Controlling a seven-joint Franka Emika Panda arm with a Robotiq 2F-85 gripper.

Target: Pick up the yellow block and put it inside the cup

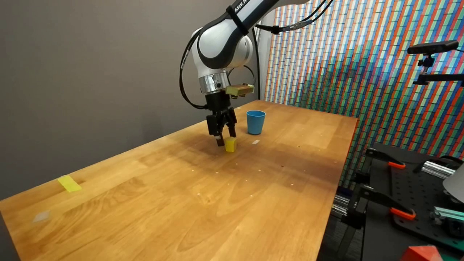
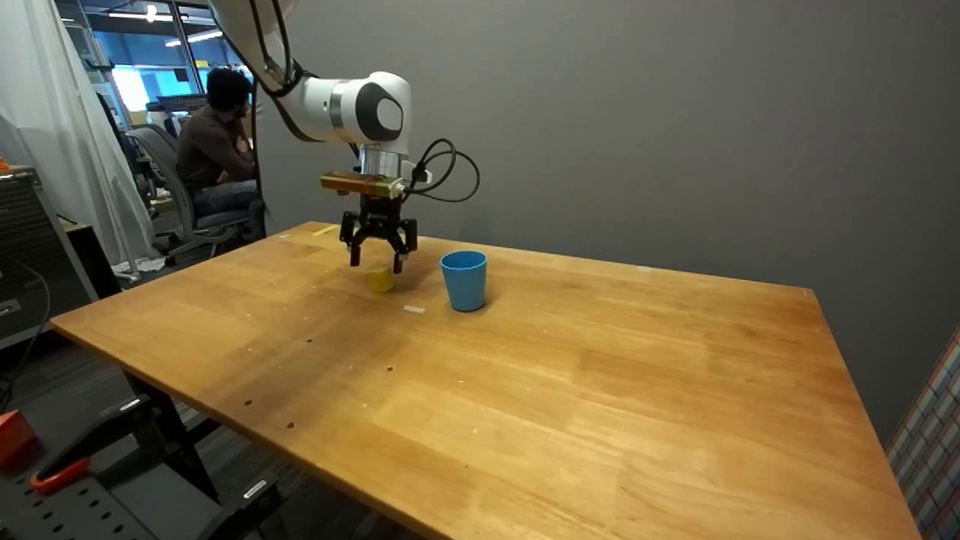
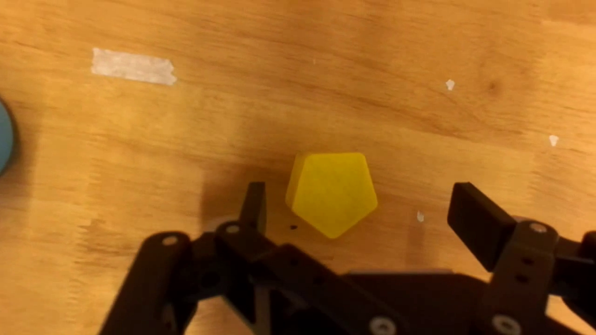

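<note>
Block [image 3: 333,193], yellow and five-sided, resting ungripped on the wooden tabletop [image 2: 637,390]

Likely light, stiff and hard to harm, perhaps slick; with no two sides parallel it could twist when pinched, so low on the flanks facing the fingers [image 3: 482,223] seems the best hold. Those fingers are spread, with a gap either side of it in the wrist view; the gripper [image 2: 376,262] hovers close by. Nearby, apart from the block, the blue cup [image 1: 256,123] stands upright.

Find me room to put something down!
There's room between the yellow strip and yellow block, and, in an exterior view, from the blue cup to the table's right edge. It's crowded around the block: open gripper and cup close.
</note>
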